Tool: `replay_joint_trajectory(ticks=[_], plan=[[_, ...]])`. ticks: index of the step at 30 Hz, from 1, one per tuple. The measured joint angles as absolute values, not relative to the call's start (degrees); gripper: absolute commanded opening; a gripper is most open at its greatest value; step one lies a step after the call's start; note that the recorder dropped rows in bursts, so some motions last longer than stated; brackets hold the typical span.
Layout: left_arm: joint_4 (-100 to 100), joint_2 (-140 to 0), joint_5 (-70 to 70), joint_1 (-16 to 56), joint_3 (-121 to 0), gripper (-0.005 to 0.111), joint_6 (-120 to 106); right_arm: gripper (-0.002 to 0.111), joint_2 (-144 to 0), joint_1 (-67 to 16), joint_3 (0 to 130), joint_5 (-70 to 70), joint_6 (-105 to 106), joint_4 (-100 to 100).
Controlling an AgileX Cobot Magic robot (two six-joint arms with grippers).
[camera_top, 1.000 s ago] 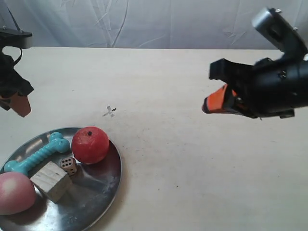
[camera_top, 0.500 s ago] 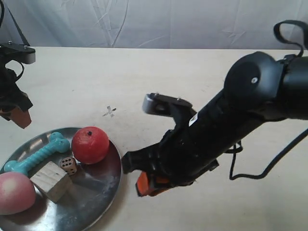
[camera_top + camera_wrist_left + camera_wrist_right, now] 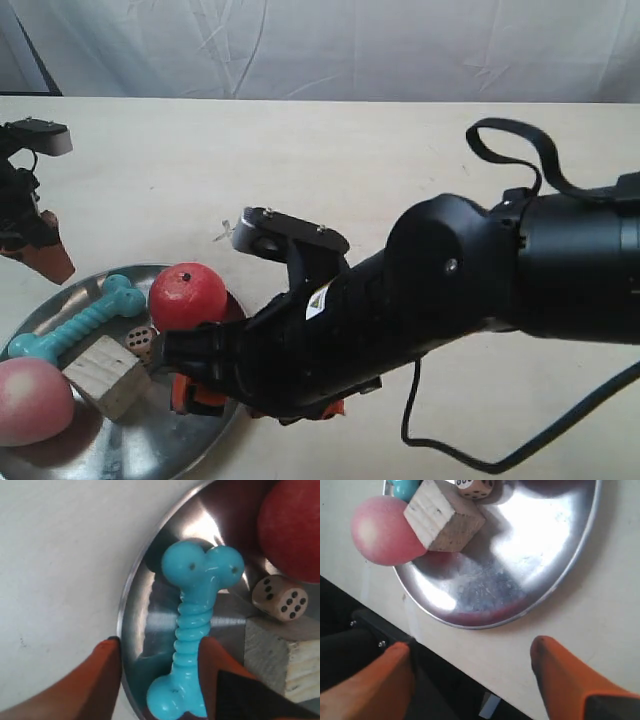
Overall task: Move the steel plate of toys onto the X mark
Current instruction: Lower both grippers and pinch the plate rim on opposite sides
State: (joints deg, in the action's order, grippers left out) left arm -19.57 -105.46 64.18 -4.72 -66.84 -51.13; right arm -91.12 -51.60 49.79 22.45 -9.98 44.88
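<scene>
The steel plate [image 3: 130,440] lies at the near left of the table. It holds a teal bone [image 3: 80,320], red apple [image 3: 187,298], spotted die [image 3: 140,342], wooden cube [image 3: 105,375] and pink ball [image 3: 30,400]. The X mark [image 3: 221,230] shows just beyond the plate, beside the right arm's wrist. My left gripper [image 3: 160,645] is open, one finger outside the plate's rim [image 3: 131,605], the other inside past the bone [image 3: 197,615]. My right gripper [image 3: 470,652] is open, just short of the plate's near rim [image 3: 485,622]; its orange finger [image 3: 188,392] overlaps the plate.
The black right arm [image 3: 450,290] stretches across the table's middle with a loose cable [image 3: 500,150], covering much of it. The table's near edge [image 3: 445,667] runs close to the plate, with dark space below. A white cloth backdrop [image 3: 330,45] hangs behind.
The right arm swung down from the far right across the table to the plate's near right rim. The left gripper sank a little toward the plate's far left rim.
</scene>
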Motion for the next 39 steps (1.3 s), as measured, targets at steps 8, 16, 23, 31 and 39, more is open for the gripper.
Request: replay_joint_trajectory(ticks=[8,16,23,31,39], plan=[[-19.1,-108.8,61.3,-4.8,-66.8,0.047,-52.5,0.064,-96.7,-56.7,47.9,17.5,-20.1,44.6],[-18.6,-111.0,60.3,-4.8,-66.8,0.047,-52.5,0.064,-97.5,-58.1,47.0,10.7,-21.6,46.9],[-18.7,-111.2,60.3,-4.8,-66.8,0.047,-52.5,0.063,-99.9,-58.2,46.8,8.3,-22.1,50.1],[-19.2,-112.5,60.3,-4.8,-66.8,0.047,-52.5,0.063,-102.7,-58.2,46.8,5.7,-22.1,53.0],[-21.1,-114.0,60.3,-4.8,-66.8,0.047,-52.5,0.063,-103.3,-58.5,46.8,2.3,-22.1,54.0]])
